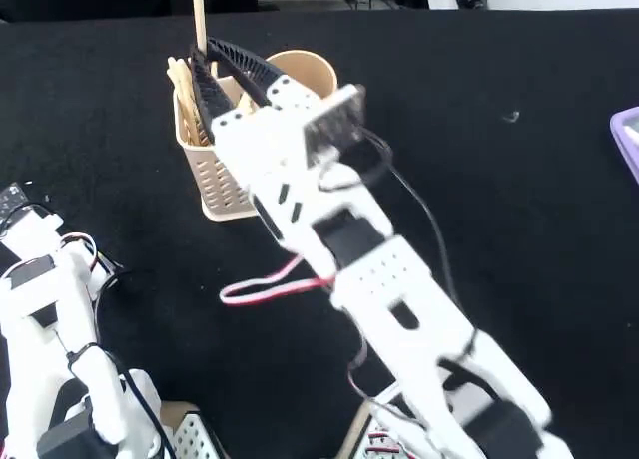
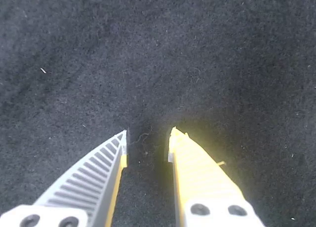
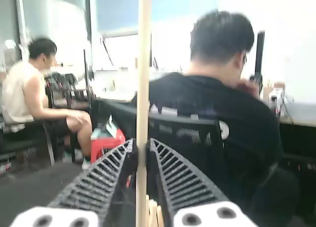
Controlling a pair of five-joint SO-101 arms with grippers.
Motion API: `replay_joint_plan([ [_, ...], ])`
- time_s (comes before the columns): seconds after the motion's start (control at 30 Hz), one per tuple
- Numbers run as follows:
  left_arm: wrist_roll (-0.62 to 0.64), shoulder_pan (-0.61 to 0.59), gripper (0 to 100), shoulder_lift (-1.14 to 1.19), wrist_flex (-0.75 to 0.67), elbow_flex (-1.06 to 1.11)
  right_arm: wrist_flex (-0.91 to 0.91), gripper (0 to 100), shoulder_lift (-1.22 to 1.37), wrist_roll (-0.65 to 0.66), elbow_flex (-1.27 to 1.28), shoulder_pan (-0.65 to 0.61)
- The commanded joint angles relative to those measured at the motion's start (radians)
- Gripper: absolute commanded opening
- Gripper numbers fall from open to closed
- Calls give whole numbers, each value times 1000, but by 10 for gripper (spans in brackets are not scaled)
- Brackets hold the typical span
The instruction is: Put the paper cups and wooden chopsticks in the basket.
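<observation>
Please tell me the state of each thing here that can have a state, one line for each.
left gripper: open, empty.
right gripper: shut on the held chopstick.
held chopstick: upright, lower end at the basket.
basket: upright, with other chopsticks inside.
paper cup: upright, mouth open, partly behind the arm.
</observation>
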Motion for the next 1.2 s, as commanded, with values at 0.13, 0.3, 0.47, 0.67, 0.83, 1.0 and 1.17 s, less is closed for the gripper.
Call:
replay_joint_plan([
  [0.13,11,-10,148,-5,-12,-4,-28,11,134,-8,-84,12],
  [0.3,11,-10,148,-6,-14,1,-28,11,194,-3,-64,18],
  [0.47,11,-8,148,-14,-15,8,2,14,206,-3,-61,18],
  [0.67,11,-8,148,-14,-15,8,245,143,171,-6,-182,18],
  [0.83,11,-8,148,-14,-15,8,370,159,94,-6,-260,15],
  [1.0,11,-8,148,-14,-15,8,453,159,-73,-6,-266,12],
  [1.17,11,-7,145,-15,-11,10,698,106,-295,-6,-203,12],
])
